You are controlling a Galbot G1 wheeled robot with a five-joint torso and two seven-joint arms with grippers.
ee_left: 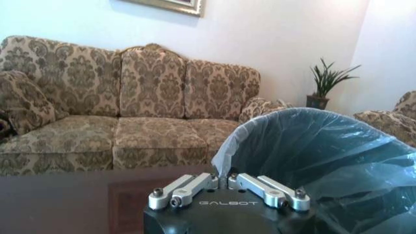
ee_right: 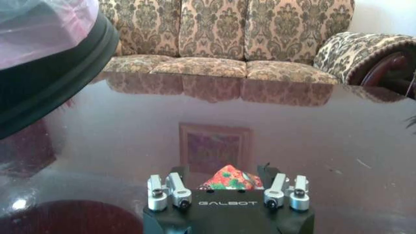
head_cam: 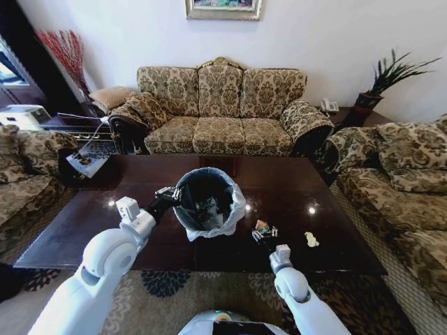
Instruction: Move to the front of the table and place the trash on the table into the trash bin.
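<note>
Table: large low rectangular table (head_cam: 328,230) of glossy dark brown wood stands in front of the robot, ringed by patterned sofas.
Trash bin: small round black bin (head_cam: 204,204) lined with a translucent white plastic bag folded over the rim is tilted above the table, its mouth turned toward the robot; some litter already lies inside.
Left gripper: left gripper (head_cam: 170,195) is clamped on the bin's bag-covered rim at its left side; the left wrist view shows the fingers drawn together on the plastic edge (ee_left: 224,168).
Right gripper: right gripper (head_cam: 265,233) is low over the table just right of the bin, its open fingers closing around a small colourful crumpled wrapper (ee_right: 229,178) in red, green and yellow.
Other trash: a small pale crumpled scrap (head_cam: 311,240), likely tissue, lies on the table to the right of the right gripper, apart from it.
Wrapper handling: it looks very light, thin and soft; it should crush easily and could slip or cling to the fingers on release. A pinch across its bunched middle seems the safest hold.
Bin handling: the bin appears light and stiff, but the liner is slippery film; a grip on the rim through the bag may slide if the bin swings.
Progress: judging by what remains, the task seems near its end.
</note>
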